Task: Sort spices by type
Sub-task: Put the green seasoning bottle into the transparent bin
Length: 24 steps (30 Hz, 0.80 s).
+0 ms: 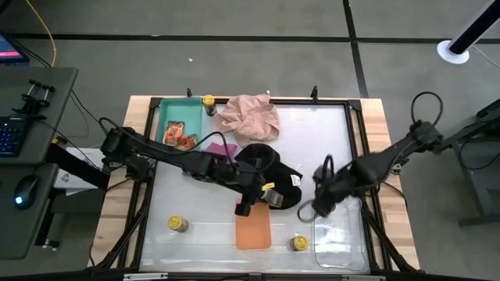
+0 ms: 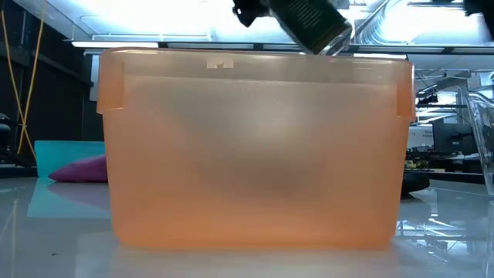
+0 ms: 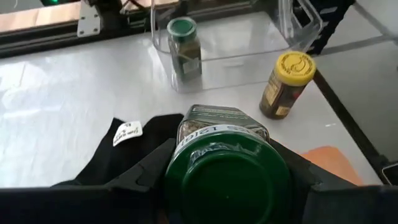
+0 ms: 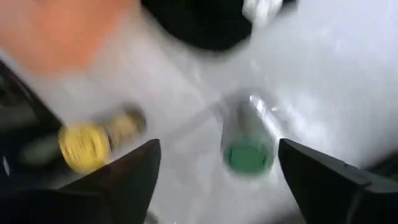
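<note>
White table holds everything. Clear tray sits at the front right corner, orange tray front centre, teal tray back left with orange-red packets in it. Pink cloth lies at back centre, black cloth mid-table, magenta cloth just beside it.

Left gripper reaches over the black cloth's front edge, just behind the orange tray, fingers clamped on a green-lid jar, held off the table.

Right gripper is over the clear tray's back edge, fingers spread apart, nothing between them; another green-lid jar in the tray stands below it.

Yellow-lid jars: one between orange and clear trays, one front left, one beside the teal tray.
</note>
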Tool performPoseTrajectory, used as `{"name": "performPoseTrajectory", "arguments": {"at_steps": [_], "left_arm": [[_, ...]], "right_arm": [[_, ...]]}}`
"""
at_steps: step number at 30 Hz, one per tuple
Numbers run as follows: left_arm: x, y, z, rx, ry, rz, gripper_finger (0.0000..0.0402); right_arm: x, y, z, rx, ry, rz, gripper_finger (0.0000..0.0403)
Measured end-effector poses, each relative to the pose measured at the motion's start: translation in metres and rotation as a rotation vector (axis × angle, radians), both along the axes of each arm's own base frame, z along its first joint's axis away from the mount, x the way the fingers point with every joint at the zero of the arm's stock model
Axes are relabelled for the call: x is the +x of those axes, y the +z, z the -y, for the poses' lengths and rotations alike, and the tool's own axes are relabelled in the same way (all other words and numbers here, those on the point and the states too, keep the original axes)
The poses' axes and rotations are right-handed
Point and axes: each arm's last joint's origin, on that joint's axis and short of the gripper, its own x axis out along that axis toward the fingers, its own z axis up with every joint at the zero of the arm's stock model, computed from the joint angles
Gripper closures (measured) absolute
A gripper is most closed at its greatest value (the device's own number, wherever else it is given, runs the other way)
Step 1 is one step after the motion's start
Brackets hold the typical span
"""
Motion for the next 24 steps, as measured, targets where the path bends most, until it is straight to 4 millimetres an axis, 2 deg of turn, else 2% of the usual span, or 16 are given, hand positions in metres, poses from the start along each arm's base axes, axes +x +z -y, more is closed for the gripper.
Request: {"name": "performPoseTrajectory", "arguments": {"at_steps": [5, 8, 11, 13, 18, 21, 24], "left_arm": [[-0.002, 0.002, -0.005, 0.010, 0.007, -0.016, 0.0234], [-0.004, 0.007, -0.006, 0.018, 0.001, 0.007, 0.0234], [-0.003, 0.007, -0.005, 0.025, -0.009, 0.022, 0.0234], [-0.003, 0.007, -0.005, 0.026, -0.012, 0.020, 0.0234], [-0.003, 0.007, -0.005, 0.046, -0.033, 0.024, 0.0234], [-0.003, 0.007, -0.004, 0.038, -0.065, 0.026, 0.0234], [-0.003, 0.007, -0.003, 0.035, -0.091, 0.025, 0.0234]], "right_arm": [[0.004, -0.027, -0.037, 0.040, 0.105, -0.177, 0.0171], [0.011, -0.050, -0.057, 0.044, 0.148, -0.263, 0.0252], [0.018, -0.072, -0.071, 0.010, 0.159, -0.337, 0.0350], [0.022, -0.085, -0.075, -0.025, 0.159, -0.364, 0.0389], [0.031, -0.102, -0.076, -0.110, 0.143, -0.378, 0.0377], [0.034, -0.103, -0.073, -0.145, 0.134, -0.348, 0.0396], [0.036, -0.102, -0.071, -0.171, 0.128, -0.314, 0.0395]]}}
